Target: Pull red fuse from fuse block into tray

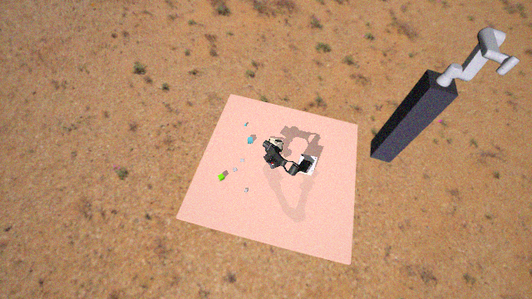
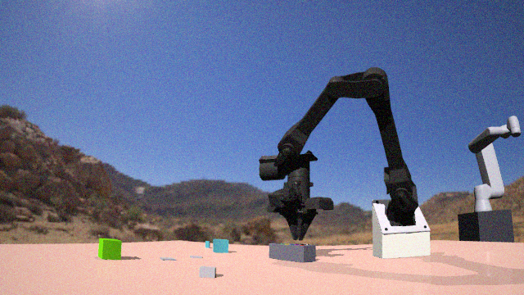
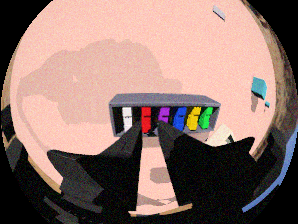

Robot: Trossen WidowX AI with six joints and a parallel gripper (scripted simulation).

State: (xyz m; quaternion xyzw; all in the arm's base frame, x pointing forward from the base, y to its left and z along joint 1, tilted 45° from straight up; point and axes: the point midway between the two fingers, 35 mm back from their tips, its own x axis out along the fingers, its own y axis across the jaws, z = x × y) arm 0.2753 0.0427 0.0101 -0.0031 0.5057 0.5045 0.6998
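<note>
— Where was the small red fuse [image 3: 145, 120] seen?

— It was seen in the grey box-shaped fuse block [image 3: 164, 100], second from the left in the row. A white fuse [image 3: 128, 121] was set on one side of it and a purple fuse [image 3: 164, 115] on the other. All were packed close together.

— And how was the black end effector [image 2: 299, 237] held?

— It was hung point-down just above the block, not touching it. Its two fingers were kept close together with only a thin gap left. Nothing was held in them. In the wrist view, the gap was lined up with the red fuse.

— What could be spoiled from here?

— The gap looked wide enough for the fuse. If the end effector were pushed down off line, the fuse top could be hit, or the white and purple fuses could be bumped. The block's wall could be scraped too. If the fuse were pulled at a slant, its neighbours might be knocked.

— Was the pale tray [image 1: 276, 141] seen?

— Only a bit of it was seen from the top, past the arm on the pink flat counter [image 1: 233, 216]. The fuse could be dropped short of it.
</note>
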